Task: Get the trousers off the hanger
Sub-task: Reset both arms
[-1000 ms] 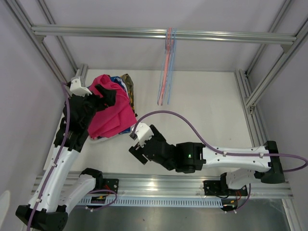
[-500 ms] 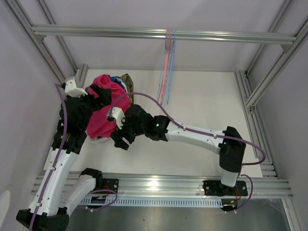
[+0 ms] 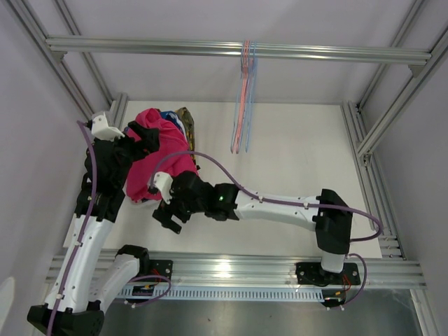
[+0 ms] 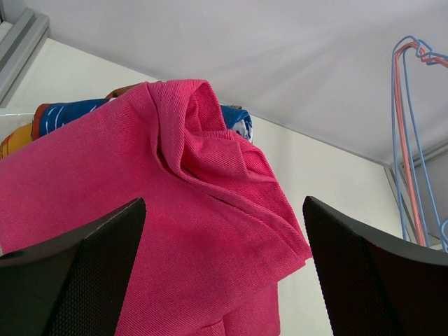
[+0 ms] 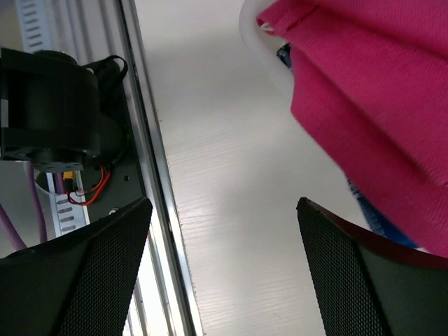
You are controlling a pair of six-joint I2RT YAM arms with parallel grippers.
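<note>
The trousers lie in a heap at the table's left, the magenta pink pair point(image 3: 159, 161) on top. A blue-and-white patterned pair point(image 4: 66, 117) and an orange one point(image 4: 12, 142) peek out behind it. A camouflage pair point(image 3: 187, 124) shows at the heap's far edge. Several thin wire hangers point(image 3: 241, 105) dangle bare from the top rail. My left gripper point(image 3: 143, 136) hovers open over the pink cloth point(image 4: 203, 203), nothing between its fingers point(image 4: 91, 266). My right gripper point(image 3: 165, 212) is open at the heap's near edge, over bare table point(image 5: 224, 210).
A white rim point(image 5: 264, 59) curves under the pink cloth. The table's near aluminium rail point(image 5: 150, 182) and the left arm's base motor point(image 5: 49, 112) lie just beside my right gripper. The hangers point(image 4: 411, 140) hang to the right of the heap.
The right arm swung left from mid-table to the heap's near edge, and its jaws spread wider. The left gripper shifted slightly above the pink pair.
</note>
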